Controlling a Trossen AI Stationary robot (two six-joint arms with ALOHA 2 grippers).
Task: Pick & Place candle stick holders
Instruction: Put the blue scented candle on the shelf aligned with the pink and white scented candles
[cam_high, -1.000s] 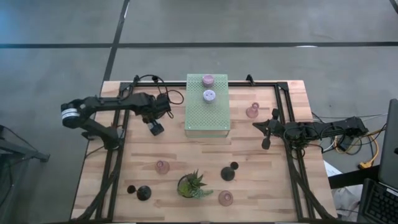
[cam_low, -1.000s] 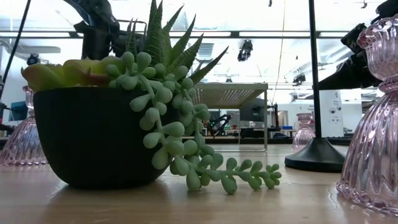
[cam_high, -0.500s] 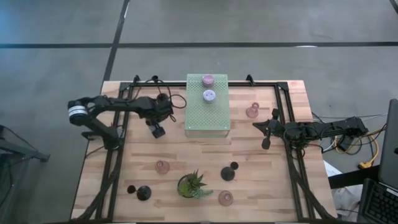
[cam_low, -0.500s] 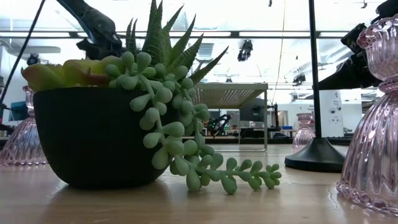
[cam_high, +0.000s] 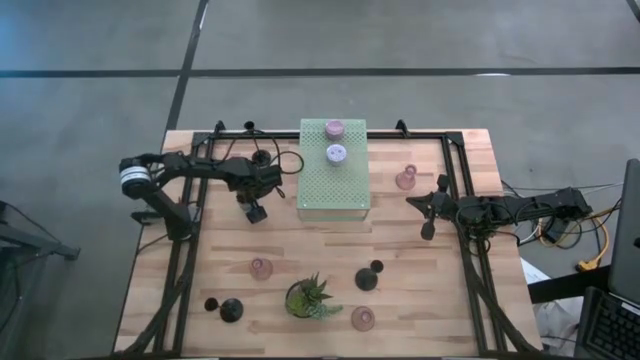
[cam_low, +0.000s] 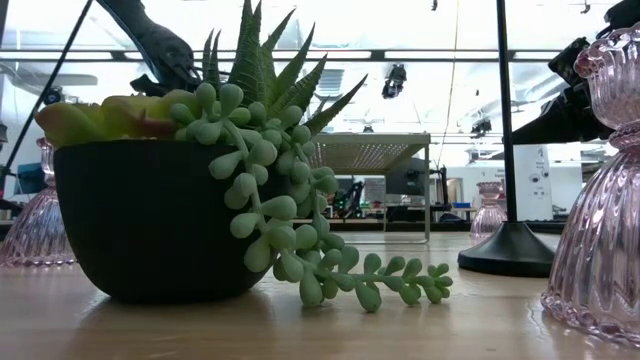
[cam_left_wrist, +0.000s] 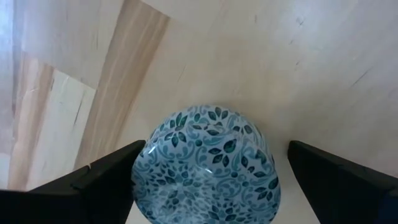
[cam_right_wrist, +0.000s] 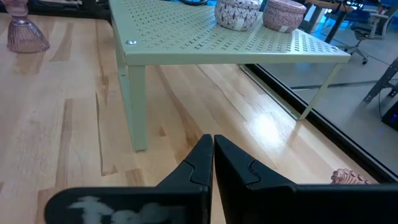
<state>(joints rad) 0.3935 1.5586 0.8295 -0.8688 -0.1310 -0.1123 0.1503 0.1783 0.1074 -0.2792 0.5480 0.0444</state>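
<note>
- The left arm has lowered beside the pale green perforated box (cam_high: 334, 166).
- Left of that box, the left gripper (cam_high: 256, 211) stands wide open around the round blue leaf-patterned holder (cam_left_wrist: 205, 165), ungripped.
- Off-centre closing could tip it.

Even, bright daylight; soft shadows on the table (cam_high: 420, 260); low view backlit by windows, foreground plant (cam_low: 200, 190) dark

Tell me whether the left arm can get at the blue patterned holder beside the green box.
Probably yes. The left gripper hangs over the blue patterned holder with its open fingers on either side; only bare table surrounds it, and the green box stands apart.
</note>
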